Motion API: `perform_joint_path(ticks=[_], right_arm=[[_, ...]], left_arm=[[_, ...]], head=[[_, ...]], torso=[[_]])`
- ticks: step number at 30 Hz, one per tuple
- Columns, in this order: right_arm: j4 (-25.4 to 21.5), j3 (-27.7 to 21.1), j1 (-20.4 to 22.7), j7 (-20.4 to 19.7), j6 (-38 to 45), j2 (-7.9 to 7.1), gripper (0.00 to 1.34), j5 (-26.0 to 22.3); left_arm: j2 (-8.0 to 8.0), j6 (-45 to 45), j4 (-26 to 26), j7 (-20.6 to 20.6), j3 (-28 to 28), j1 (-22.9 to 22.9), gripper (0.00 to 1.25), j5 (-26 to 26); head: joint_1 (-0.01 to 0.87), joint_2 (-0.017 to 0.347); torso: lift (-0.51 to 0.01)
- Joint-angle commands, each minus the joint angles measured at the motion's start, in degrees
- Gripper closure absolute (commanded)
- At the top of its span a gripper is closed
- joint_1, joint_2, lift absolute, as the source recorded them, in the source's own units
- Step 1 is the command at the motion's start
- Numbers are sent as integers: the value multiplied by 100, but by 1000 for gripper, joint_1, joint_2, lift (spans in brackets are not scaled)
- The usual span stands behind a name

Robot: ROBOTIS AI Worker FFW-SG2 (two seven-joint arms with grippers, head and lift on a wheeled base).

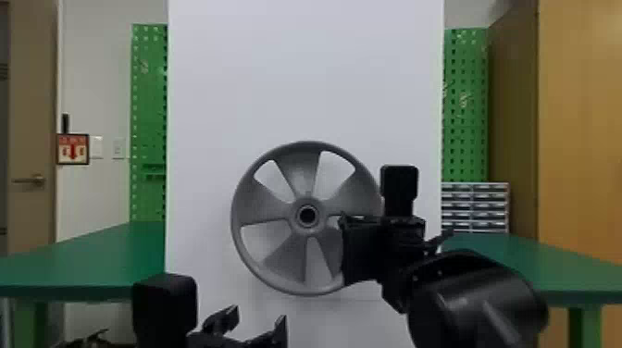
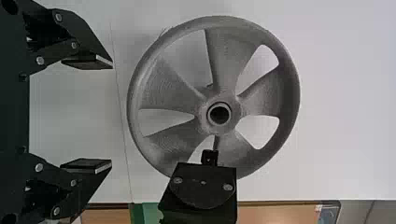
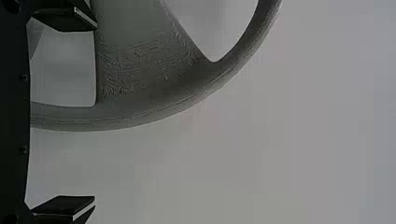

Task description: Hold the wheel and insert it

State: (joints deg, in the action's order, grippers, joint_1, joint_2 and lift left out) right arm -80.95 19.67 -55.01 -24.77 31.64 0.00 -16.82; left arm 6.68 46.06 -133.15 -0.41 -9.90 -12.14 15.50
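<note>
Wheel [image 1: 261, 203], grey, five-spoked, round hub at centre: upright, face toward the head camera, in front of a white panel [image 1: 305, 69]. Right end effector [image 1: 362, 250]: at the wheel's right side in the head view, fingers spread well apart with the rim between them, not clamped on it; whether either finger touches, cannot tell. Left end effector [image 1: 259, 314]: low in the head view, below the wheel and apart from it, fingers partly open, nothing between them. Green tables [image 1: 92, 254]: one each side of the panel.
</note>
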Motion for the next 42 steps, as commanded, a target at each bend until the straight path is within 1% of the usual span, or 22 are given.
perform_joint_path(ticks=[1, 5, 9, 15, 19, 22, 26, 31, 35, 37, 40, 42], right_arm=[[-264, 28, 122, 43, 9, 5, -1, -32], [-607, 36, 280, 43, 53, 5, -1, -32], [-1020, -34, 456, 43, 325, 5, -1, -58], [-1802, -51, 825, 78, 633, 5, -1, 30], [-2215, -201, 1150, 280, 756, 5, -1, 135], [-2479, -333, 1475, 552, 659, 5, -1, 241], [-2760, -438, 1836, 675, 624, 5, -1, 250], [-3032, -456, 2284, 772, 580, 5, -1, 399], [-3138, -517, 2583, 869, 519, 5, -1, 408], [-3173, -526, 2706, 939, 404, 5, -1, 487], [-3182, -500, 2899, 1053, 273, 5, -1, 461], [-3190, -473, 3013, 1062, 237, 5, -1, 443]], left_arm=[[0, 0, 0, -3, 6, 10, 495, 6], [0, 0, 0, -3, 23, 18, 495, 15], [0, 0, 0, -3, 32, 27, 495, 15], [0, 0, 0, -3, 50, 18, 496, 23], [0, 0, -9, -3, 58, 18, 496, 50], [0, 0, -9, -3, 58, 1, 496, 41], [0, 0, -18, -3, 58, 1, 496, 41], [0, 0, -35, -3, 67, -8, 496, -3], [-9, 0, -44, -3, 58, 1, 496, -38], [-9, -9, -44, -3, 50, 10, 496, -56], [-9, -27, -44, -3, 58, 45, 496, -91], [-9, -71, -44, -3, 76, 62, 496, -91]], head=[[0, 57], [0, 57], [0, 57], [0, 57], [0, 57], [0, 57], [0, 57], [0, 57], [0, 57], [0, 57], [0, 57], [0, 57]], torso=[[-485], [-485], [-485], [-485], [-485], [-485], [-485], [-485], [-485], [-485], [-485], [-485]])
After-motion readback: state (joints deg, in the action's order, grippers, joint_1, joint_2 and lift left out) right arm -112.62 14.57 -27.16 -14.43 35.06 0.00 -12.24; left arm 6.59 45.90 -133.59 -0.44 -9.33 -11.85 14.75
